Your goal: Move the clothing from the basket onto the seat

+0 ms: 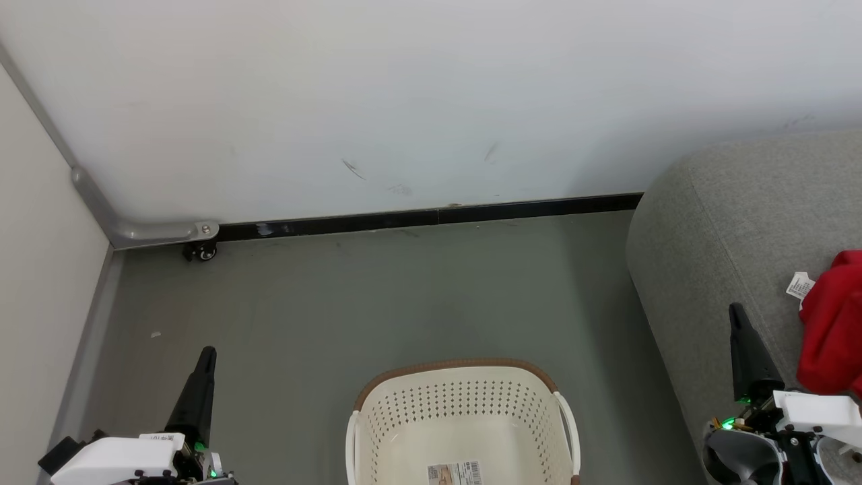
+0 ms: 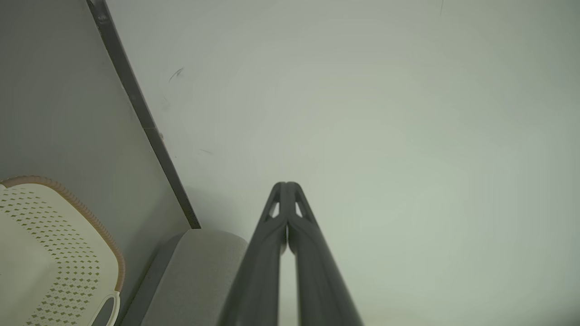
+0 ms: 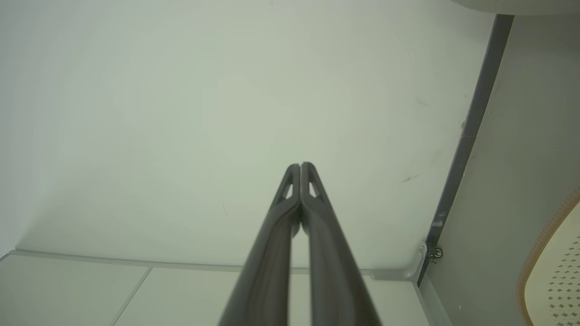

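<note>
The head camera looks steeply down at the floor [image 1: 377, 296], basket [image 1: 458, 394] close beneath, seat [image 1: 714, 222] on the right, wall [image 1: 404, 94] beyond. The wrist cameras peer along the left gripper [image 2: 286, 184] and right gripper [image 3: 300, 164] towards that wall. All three share the wall, its black skirting [image 1: 431, 217] and the basket's rim.

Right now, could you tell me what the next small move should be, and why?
Probably look further down to check the rest of the basket: its visible floor holds only a paper label, the red clothing lies on the seat, and the left pincer and right pincer are shut, empty.
</note>
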Robot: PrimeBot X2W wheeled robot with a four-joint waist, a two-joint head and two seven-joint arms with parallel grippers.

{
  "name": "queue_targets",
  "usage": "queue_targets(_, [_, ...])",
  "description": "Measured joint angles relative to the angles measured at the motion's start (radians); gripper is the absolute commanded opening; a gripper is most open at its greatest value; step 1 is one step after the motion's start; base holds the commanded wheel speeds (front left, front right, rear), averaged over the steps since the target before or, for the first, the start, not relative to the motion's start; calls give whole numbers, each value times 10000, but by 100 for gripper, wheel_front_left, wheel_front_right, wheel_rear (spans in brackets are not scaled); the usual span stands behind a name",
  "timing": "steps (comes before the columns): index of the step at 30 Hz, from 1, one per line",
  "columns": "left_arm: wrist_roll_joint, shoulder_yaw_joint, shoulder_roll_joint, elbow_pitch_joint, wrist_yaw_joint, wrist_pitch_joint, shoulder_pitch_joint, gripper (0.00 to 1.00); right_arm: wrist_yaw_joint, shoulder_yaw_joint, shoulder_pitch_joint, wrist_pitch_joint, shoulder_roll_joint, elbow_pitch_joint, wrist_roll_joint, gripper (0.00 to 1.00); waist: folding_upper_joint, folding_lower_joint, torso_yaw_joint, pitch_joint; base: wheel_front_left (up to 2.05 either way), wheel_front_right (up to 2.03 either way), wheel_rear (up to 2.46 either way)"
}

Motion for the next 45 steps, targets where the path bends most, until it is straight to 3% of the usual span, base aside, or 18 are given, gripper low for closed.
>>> queue_targets(45, [0,17,-4,-38,0,12,-1,0,0,-4,0,0,0,2,0,0,0,0,0,2,0,0,0])
